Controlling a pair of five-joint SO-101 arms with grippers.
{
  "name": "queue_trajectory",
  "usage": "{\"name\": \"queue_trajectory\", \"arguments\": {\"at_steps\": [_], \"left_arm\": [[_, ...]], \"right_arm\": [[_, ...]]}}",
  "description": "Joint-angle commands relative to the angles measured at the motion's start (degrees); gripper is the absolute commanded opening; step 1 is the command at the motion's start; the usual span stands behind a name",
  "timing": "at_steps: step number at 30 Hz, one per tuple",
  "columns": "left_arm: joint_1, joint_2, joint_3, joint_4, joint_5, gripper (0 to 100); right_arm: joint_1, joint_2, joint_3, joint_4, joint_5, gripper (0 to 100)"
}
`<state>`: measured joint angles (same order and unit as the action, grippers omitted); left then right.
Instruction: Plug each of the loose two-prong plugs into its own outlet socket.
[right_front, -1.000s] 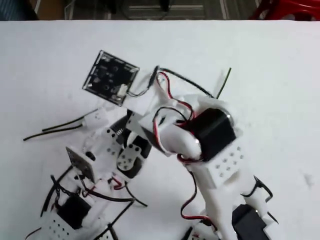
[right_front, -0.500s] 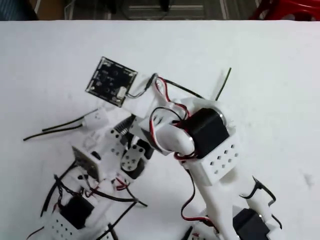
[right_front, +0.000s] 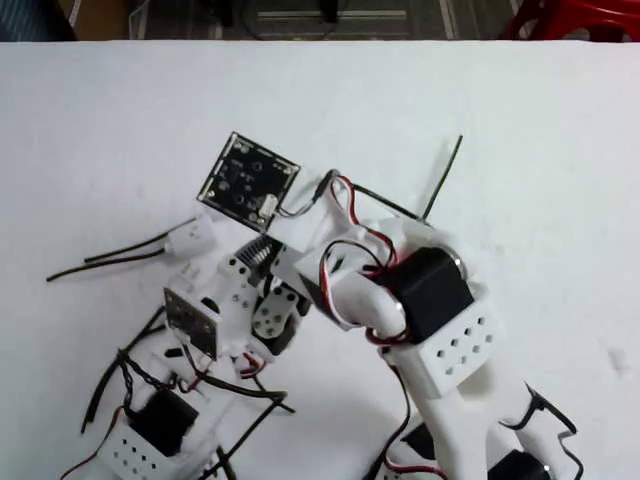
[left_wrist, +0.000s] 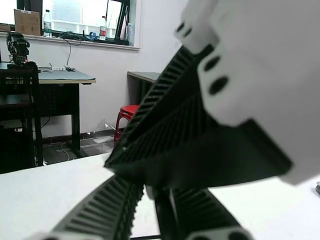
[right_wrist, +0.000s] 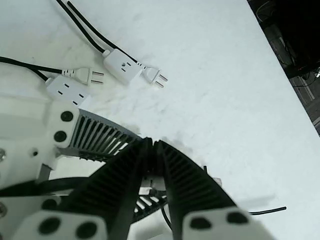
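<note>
Both plugs lie flat and unplugged on the table (right_wrist: 215, 95). One two-prong plug (right_wrist: 84, 75) aims its prongs at the long side of an outlet socket (right_wrist: 120, 65), just short of it, while the other plug (right_wrist: 151, 75) sits at that socket's end, prongs pointing away. A second socket (right_wrist: 67, 90) lies just beside the first plug, and the right gripper (right_wrist: 150, 144), its claw narrow with a pale piece seen between the fingers, crosses over the left gripper (left_wrist: 150, 190), whose claw is likewise narrow.

No lettering, label, number or sign is legible on anything in these views.
</note>
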<state>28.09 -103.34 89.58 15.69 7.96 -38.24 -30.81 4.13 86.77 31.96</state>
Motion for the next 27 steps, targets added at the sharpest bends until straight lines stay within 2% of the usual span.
{"name": "queue_trajectory", "arguments": {"at_steps": [1,5,13,19,24,27], "left_arm": [[-3.9,-1.4,-6.2,-1.2,0.6,2],[-3.7,-1.4,-5.9,-1.1,0.6,2],[-3.6,-1.4,-4.2,-1.6,0.6,2],[-0.9,-1.3,-2.3,-1.1,0.5,2],[-0.7,-1.0,-0.3,-1.0,0.5,2],[-1.0,-0.9,-1.5,4.4,0.5,2]], "right_arm": [[1.8,-0.5,4.4,-0.6,0.4,1.9],[1.7,-0.1,1.2,-2.1,0.5,1.9],[1.7,0.2,-24.0,1.9,0.1,1.9],[2.2,0.1,-32.5,7.4,0.1,1.9],[10.5,-0.3,-31.8,11.5,0.0,1.9],[18.0,-1.8,-27.3,11.6,0.0,1.9]]}}
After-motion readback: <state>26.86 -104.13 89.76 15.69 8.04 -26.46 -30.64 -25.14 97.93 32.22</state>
